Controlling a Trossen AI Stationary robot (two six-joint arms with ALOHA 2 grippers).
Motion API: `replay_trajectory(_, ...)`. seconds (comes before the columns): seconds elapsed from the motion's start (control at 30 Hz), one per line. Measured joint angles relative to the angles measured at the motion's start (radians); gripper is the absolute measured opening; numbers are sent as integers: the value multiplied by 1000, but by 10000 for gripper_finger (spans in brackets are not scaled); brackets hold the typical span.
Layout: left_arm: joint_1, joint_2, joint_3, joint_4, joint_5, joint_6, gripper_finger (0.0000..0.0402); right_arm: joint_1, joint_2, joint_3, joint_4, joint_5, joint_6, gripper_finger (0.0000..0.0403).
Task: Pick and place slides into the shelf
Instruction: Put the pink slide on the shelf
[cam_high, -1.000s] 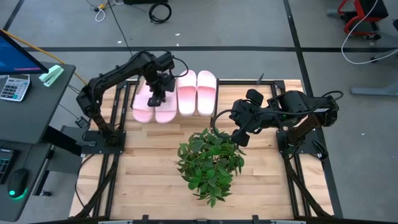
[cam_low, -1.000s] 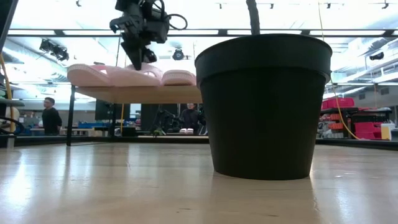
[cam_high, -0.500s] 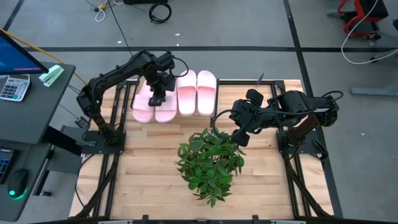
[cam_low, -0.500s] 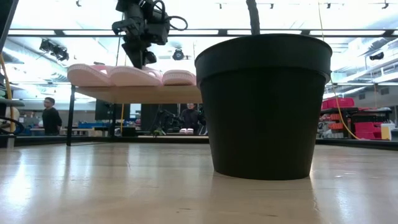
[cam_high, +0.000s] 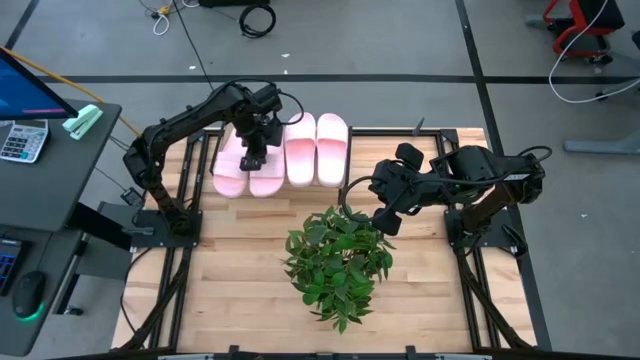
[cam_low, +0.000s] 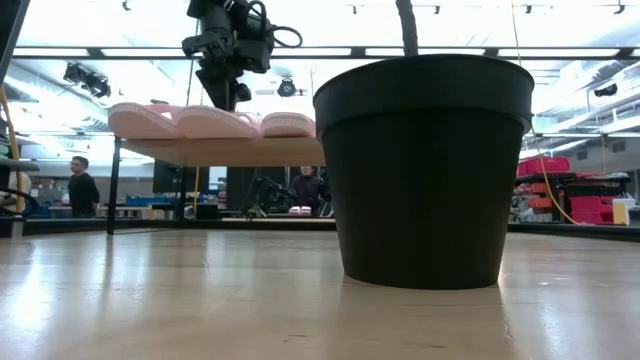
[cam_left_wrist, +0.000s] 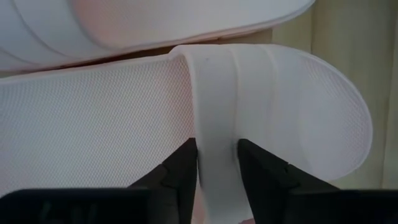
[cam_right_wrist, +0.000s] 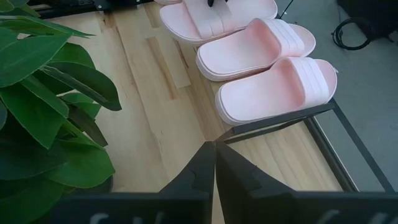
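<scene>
Slides (cam_high: 285, 152) beside potted plant (cam_high: 337, 262).

- This is looking like a robotics lab or workshop hall: two dark arms are standing bolted to a slatted wooden table (cam_high: 250, 290) on a black frame.
- Cables (cam_high: 256, 17) are lying loose on the grey floor at 12 o'clock.
- A desk (cam_high: 45, 180) with a calculator (cam_high: 22, 139) is sitting at 9 o'clock.
- Ceiling strip lights are glowing over an open hall where a person (cam_low: 80, 188) is standing among benches.
</scene>
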Motion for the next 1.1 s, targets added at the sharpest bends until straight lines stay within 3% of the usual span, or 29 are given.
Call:
replay_trajectory(0.57,-1,0,0,7,-61,-14,211,0,0,0,0,0,0,20)
replay_trajectory(1.1,-1,-11,3,37,-76,-51,212,0,0,0,0,0,3,20)
